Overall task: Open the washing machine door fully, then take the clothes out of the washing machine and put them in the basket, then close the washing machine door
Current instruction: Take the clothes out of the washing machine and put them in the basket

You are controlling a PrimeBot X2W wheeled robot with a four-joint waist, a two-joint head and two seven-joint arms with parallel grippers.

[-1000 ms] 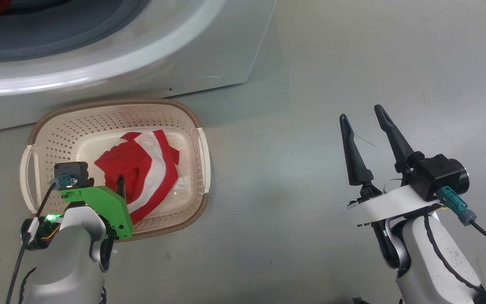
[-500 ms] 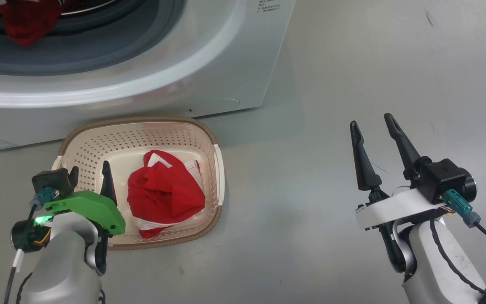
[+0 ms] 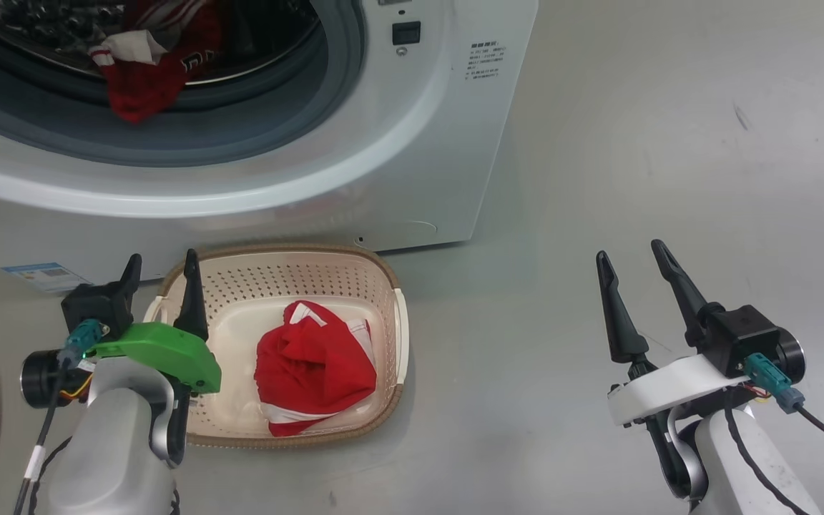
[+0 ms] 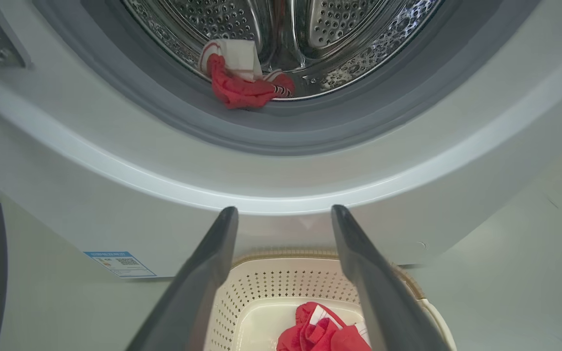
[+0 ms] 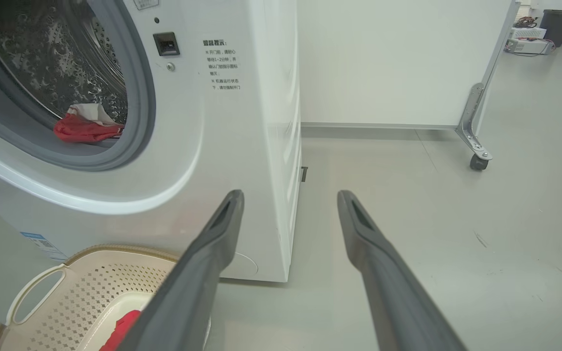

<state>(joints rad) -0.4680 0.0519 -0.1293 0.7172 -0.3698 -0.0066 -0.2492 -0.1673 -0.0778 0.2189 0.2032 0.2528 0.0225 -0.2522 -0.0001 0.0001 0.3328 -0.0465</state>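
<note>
Our left gripper [image 3: 162,256], lower left, and right gripper [image 3: 630,250], lower right, are both spread and empty. One red garment [image 3: 312,368] lies in the basket [image 3: 290,249]; a second garment [image 3: 144,86] sits in the washing machine [image 3: 412,143], upper left. Reaching in, we may snag the gasket [image 3: 240,136] or drop it short.

We logged washing machine [image 3: 412,143] shell glossy white, drum [image 4: 349,29] shiny perforated steel, gasket [image 4: 281,127] matt grey rubber; basket [image 3: 312,282] cream plastic; clothes [image 3: 312,365] soft red cloth; floor [image 3: 598,179] smooth.
</note>
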